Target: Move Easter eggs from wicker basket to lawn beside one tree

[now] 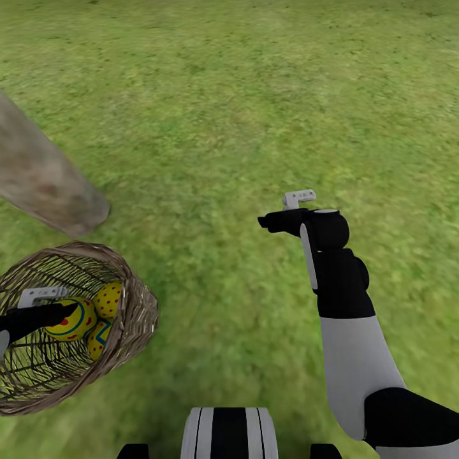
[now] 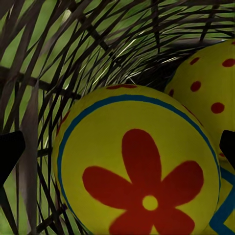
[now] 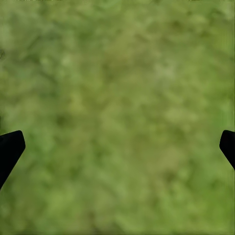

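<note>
Three Easter eggs (image 1: 95, 315) sit bunched together inside the wicker basket (image 1: 137, 312), low on the left of the head view, all yellow but patterned differently. The nearest egg (image 2: 139, 174) looms large in the left wrist view, showing a red flower and a blue ring, with a dotted one (image 2: 208, 95) just beside it against the woven wall. The left pincer (image 1: 67, 310) reaches into the basket, its tip against the nearest egg; its fingers (image 2: 10, 149) stand wide on either side of that egg, not closed on it. Just beyond the basket, the tree (image 1: 44, 175) trunk, grey-brown, meets the lawn (image 1: 255, 95). Well to the right, the right pincer (image 1: 271, 222) hangs over bare grass, fingers (image 3: 10, 147) spread wide, holding nothing.
</note>
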Robot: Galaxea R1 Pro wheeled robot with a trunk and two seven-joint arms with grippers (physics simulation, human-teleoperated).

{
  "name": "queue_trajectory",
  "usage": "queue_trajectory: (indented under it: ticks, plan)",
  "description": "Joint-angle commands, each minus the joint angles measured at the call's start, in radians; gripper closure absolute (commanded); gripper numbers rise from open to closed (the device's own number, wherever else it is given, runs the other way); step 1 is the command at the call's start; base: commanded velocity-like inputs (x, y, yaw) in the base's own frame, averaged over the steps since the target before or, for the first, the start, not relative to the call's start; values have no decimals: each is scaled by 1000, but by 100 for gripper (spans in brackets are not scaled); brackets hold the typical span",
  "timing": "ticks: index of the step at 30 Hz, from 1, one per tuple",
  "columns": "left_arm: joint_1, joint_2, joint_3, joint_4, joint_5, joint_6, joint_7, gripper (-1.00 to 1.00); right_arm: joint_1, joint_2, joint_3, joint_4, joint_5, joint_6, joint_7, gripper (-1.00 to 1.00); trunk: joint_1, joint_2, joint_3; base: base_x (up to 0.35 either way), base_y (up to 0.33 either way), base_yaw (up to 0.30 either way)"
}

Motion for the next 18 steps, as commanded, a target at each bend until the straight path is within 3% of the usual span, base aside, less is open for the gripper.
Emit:
queue_trajectory:
  ticks: [1, 8, 18]
  plan:
    - [-1, 0, 1, -1, 1, 5, -4, -100, -1, 0, 0, -1, 11, 4, 9, -100, 0, 0, -1, 0, 0, 0]
    - [0, -1, 1, -1, 1, 5, -4, -100, -15, 2, 0, -3, 6, 4, 9, -100, 2, -1, -20, 0, 0, 0]
    - [0, -1, 1, -2, 1, 5, -3, -100, -78, 9, 0, -1, 5, 4, 9, -100, 2, -1, -20, 0, 0, 0]
